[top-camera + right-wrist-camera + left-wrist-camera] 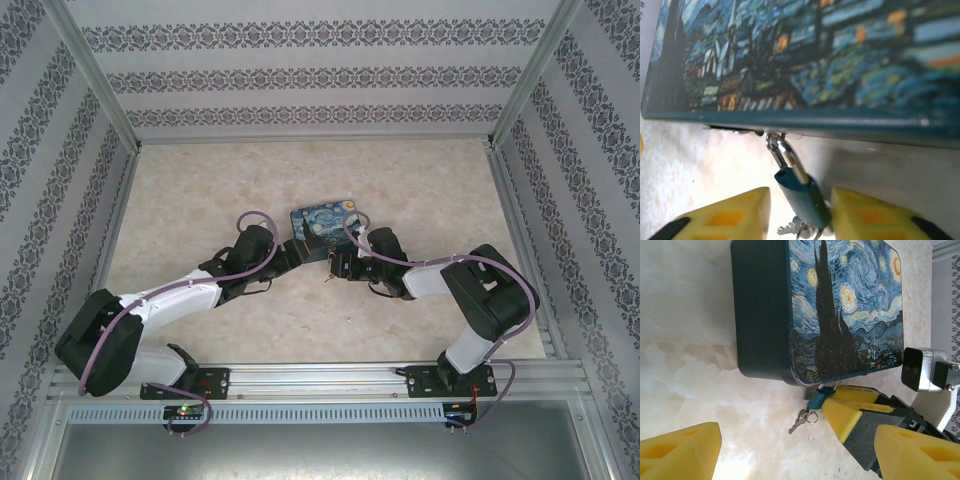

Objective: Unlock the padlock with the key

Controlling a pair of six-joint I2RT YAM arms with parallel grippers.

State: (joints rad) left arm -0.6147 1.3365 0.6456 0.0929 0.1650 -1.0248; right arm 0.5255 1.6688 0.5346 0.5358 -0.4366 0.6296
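On my right wrist feed the right gripper (801,194) stands narrowly parted, its yellow fingers (725,217) flanking the padlock (801,200) without clamping it. The finger on the right of that view looks to be touching the teal body, while the other sits just clear. The padlock hangs tilted, its silver shackle (787,155) hooked under the front edge of the box (815,60), which is printed with a swirling blue-and-yellow night sky. A small bunch of keys (799,422) hangs from a ring (812,416) at the lock's lower end and rests on the marbled tabletop (690,365). I can't make out whether one key sits in the keyhole. The left gripper (797,442) is spread wide and holds nothing. Its own yellow fingers sit low at the two bottom corners of its view, facing the box's dark side wall and the lock. From above, the box sits near the middle of the tabletop, with the two grippers meeting at its near edge.
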